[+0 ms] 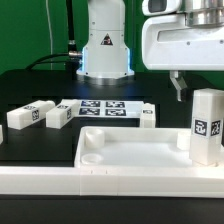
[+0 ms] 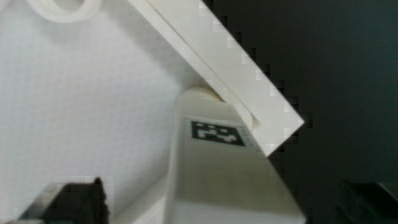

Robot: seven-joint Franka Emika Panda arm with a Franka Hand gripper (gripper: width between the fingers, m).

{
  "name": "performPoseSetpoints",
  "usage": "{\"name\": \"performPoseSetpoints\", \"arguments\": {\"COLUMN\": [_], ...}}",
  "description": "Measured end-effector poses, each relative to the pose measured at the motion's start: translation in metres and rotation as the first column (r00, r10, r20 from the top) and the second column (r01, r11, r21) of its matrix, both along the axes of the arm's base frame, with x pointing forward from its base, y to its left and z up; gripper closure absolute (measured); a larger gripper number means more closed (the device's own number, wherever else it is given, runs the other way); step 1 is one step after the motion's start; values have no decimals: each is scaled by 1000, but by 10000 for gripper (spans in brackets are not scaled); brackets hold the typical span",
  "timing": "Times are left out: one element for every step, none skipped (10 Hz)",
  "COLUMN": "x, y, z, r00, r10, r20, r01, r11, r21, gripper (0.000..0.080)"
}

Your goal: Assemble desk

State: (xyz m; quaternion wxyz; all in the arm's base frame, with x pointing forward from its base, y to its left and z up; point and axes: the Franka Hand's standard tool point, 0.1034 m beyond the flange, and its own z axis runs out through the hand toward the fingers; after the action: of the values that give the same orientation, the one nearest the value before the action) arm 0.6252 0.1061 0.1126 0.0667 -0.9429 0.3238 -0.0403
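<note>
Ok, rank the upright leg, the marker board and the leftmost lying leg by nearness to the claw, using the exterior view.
1. Upright leg, standing at the exterior view's right, right by the claw.
2. Marker board, centre of the view.
3. Leftmost lying leg, far at the exterior view's left.

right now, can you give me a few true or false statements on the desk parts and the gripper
1. A leg stands upright at the end of the tabletop on the exterior view's right. True.
2. The gripper is shut on that leg. False: its jaws stand wide open, with a gap on each side of the leg.
3. Every leg is already on the tabletop. False: several loose legs lie on the black table, on the exterior view's left.
4. The marker board lies flat between the tabletop and the robot base. True.
</note>
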Motion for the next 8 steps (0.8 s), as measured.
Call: {"name": "performPoseSetpoints", "arguments": {"x": [0,1,2,3,4,4,4,5], "y": [-1,-2,-3,-3,-3,-2,-2,-2], "z": [-1,0,2,2,1,0,0,0], "r00": [995,979,947,904,849,809,757,704], "r10": [102,205,319,427,528,588,653,710], "r20": [9,16,14,9,4,-5,-12,-19], "r01": [-102,-205,-319,-426,-526,-585,-650,-706], "r11": [995,978,947,903,847,805,751,696], "r21": [-13,-27,-44,-62,-83,-96,-113,-128], "gripper": [151,151,150,150,150,150,150,150]}}
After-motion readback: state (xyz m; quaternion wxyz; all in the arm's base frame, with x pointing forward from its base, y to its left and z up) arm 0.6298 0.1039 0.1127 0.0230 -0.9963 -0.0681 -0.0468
